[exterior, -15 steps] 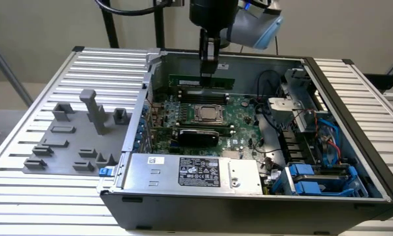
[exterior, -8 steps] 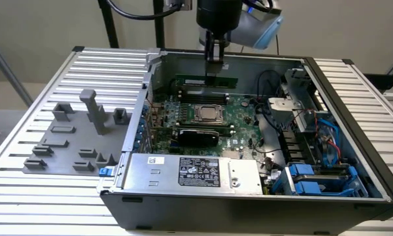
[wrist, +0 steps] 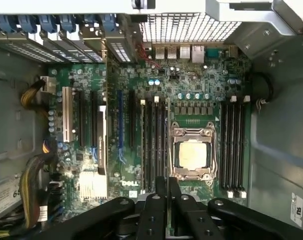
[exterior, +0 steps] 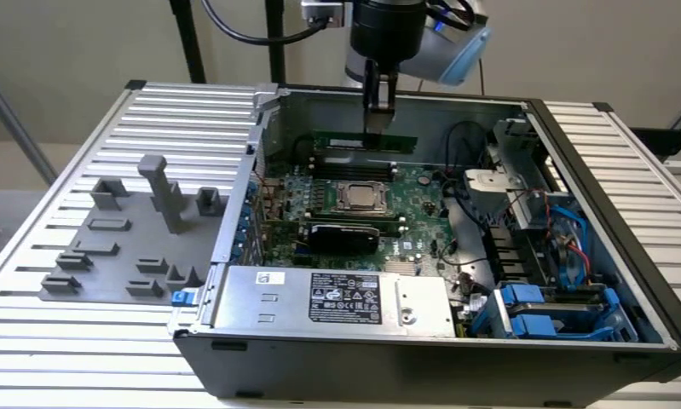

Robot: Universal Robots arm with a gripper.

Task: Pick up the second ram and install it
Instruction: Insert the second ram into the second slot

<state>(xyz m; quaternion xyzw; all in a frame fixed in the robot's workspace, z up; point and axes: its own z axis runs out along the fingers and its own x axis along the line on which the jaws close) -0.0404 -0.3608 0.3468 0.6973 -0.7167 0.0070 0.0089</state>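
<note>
Your pincer (exterior: pixel 378 123) is clamped on the top edge of the second ram (exterior: pixel 343 141). The stick stands upright over the black slots (wrist: pixel 154 145), just beside the CPU socket (exterior: pixel 363 198).

The pincer (wrist: pixel 167 182) hangs over a green circuit board (wrist: pixel 196 97), its black fingers (wrist: pixel 160 187) drawn close together. A bank of long black slots (wrist: pixel 154 145) runs out from right under the tips. Just beside the pincer sits the processor (wrist: pixel 192 153) in its metal frame, and beyond it is a second bank of slots (wrist: pixel 234 145). On the pincer's other side, farther off, lie card slots (wrist: pixel 86 120), a silver heat sink (wrist: pixel 93 186) and yellow-and-black cables (wrist: pixel 31 190).
</note>
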